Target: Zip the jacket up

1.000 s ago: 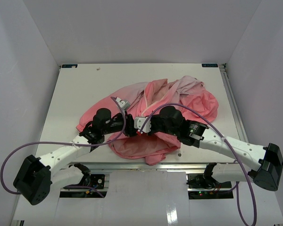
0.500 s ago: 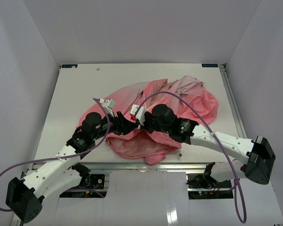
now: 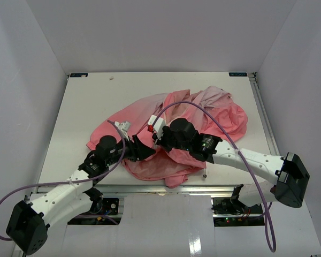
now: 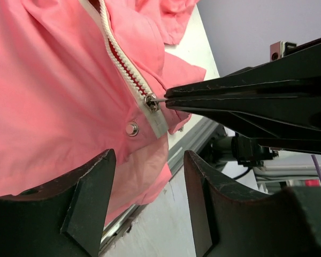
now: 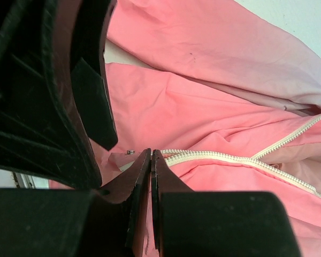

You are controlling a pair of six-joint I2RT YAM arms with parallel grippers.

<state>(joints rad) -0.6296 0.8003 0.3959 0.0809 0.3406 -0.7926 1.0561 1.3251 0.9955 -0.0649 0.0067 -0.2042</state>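
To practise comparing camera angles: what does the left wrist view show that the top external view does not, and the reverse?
Only the left wrist view: the zipper slider, its pull pinched by the shut right gripper, and a snap stud. Only the top view: the whole crumpled jacket and the table around it. Both: pink fabric, and the open left gripper close to the right one.

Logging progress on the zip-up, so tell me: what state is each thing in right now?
jacket: crumpled on the table, not zipped up.
zipper: mostly undone, its two sides splitting apart farther along.
zipper pull: pinched near the hem end.
right gripper: shut on the zipper pull.
left gripper: open, holding nothing.
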